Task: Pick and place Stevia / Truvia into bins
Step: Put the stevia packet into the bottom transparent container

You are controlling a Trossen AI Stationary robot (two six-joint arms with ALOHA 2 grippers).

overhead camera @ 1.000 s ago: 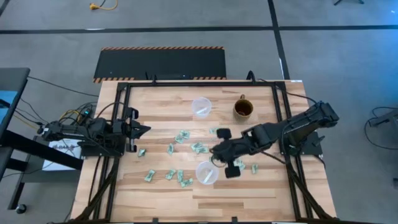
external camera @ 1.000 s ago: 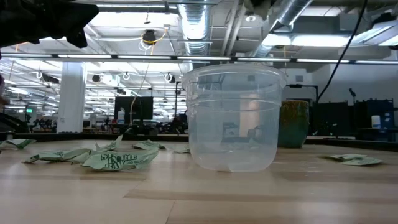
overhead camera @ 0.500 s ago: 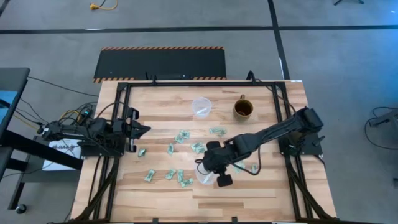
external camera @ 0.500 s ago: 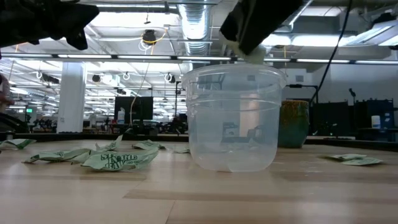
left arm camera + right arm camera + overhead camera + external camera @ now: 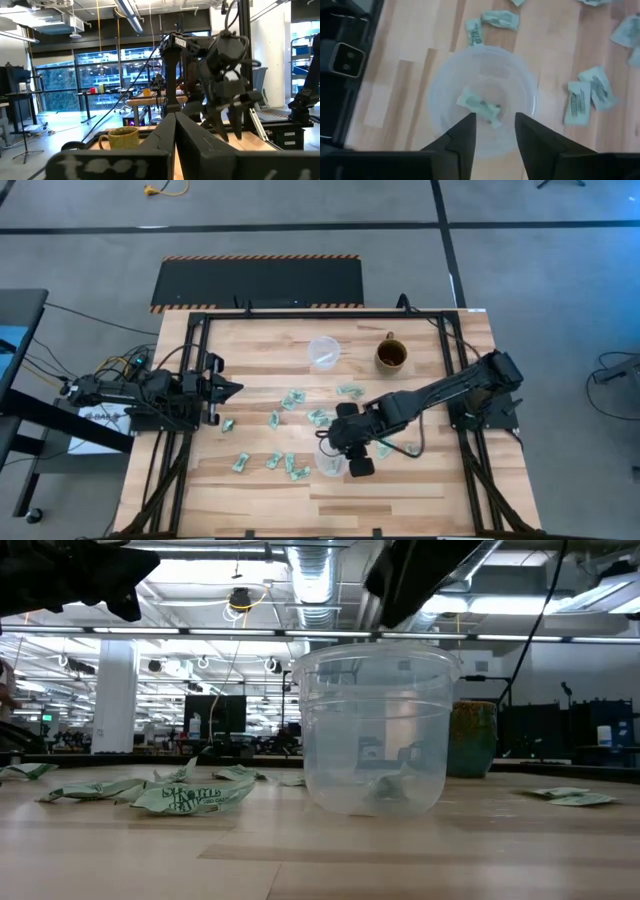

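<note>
While the right gripper (image 5: 335, 448) hangs over the near cup (image 5: 328, 464) in the high view, its fingers stand apart and hold nothing. Two cups show: this one and a far cup (image 5: 324, 351) beside one brown mug (image 5: 391, 355). About a dozen packets (image 5: 293, 398) lie loose on the table (image 5: 250, 345). The left gripper (image 5: 228, 389) waits at the left edge, fingers pressed together.

Low view: one packet (image 5: 384, 790) lies inside the near cup (image 5: 374, 730); several packets (image 5: 190, 797) lie beside it.

Right wrist view: the parted fingers (image 5: 461, 141) frame the cup (image 5: 485, 97), one packet (image 5: 480, 105) at its bottom and about eight more around it.
</note>
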